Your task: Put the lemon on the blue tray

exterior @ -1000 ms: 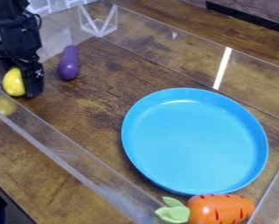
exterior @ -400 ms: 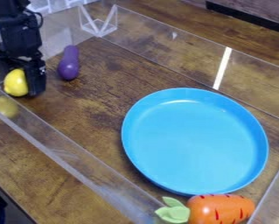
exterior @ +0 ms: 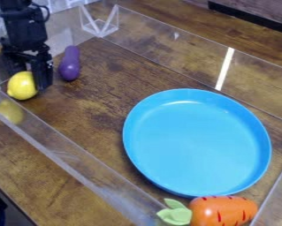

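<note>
Tabletop [exterior: 95,97]: dark wood, walled by clear panels; you work inside these.

Blue tray [exterior: 196,141]: round, shallow-rimmed, empty, right of centre; your target, well apart from the fruit.

Hand [exterior: 30,64]: black, far left, pointing down, jaws spread and holding nothing, just above and behind the lemon.

Carrot [exterior: 217,212]: near edge, touching the tray's rim; avoid it.

Eggplant [exterior: 70,63]: just right of the hand; keep fingers off it.

Lemon [exterior: 21,86]: resting on the wood, far left. Straddle its widest part, then close gently; it is likely to roll.
</note>
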Available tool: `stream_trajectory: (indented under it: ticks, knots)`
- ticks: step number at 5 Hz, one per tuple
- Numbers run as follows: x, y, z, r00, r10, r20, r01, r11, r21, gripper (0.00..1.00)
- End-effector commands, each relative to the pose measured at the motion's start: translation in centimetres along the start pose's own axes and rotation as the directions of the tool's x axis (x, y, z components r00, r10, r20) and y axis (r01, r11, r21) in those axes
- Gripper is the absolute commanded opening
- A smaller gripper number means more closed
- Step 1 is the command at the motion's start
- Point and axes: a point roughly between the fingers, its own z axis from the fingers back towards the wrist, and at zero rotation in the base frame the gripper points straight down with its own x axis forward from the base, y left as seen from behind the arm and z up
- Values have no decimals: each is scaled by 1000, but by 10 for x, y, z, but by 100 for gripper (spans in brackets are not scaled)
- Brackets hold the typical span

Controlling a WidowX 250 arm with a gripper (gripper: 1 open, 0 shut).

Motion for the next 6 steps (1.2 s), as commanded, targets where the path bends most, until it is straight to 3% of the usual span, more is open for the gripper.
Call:
stream_trajectory:
  ticks: [1,3,4,5,6]
  knots:
    - [1,12,21,999,10,48,-11,1000,25,100]
    - [-5,19,16,989,139,44,-139,990,-1,100]
    - [-6,19,9,979,201,41,-201,980,-13,100]
    - [-9,17,6,984,179,23,-179,984,-20,0]
    - [-12,17,7,989,147,8,-147,989,-18,0]
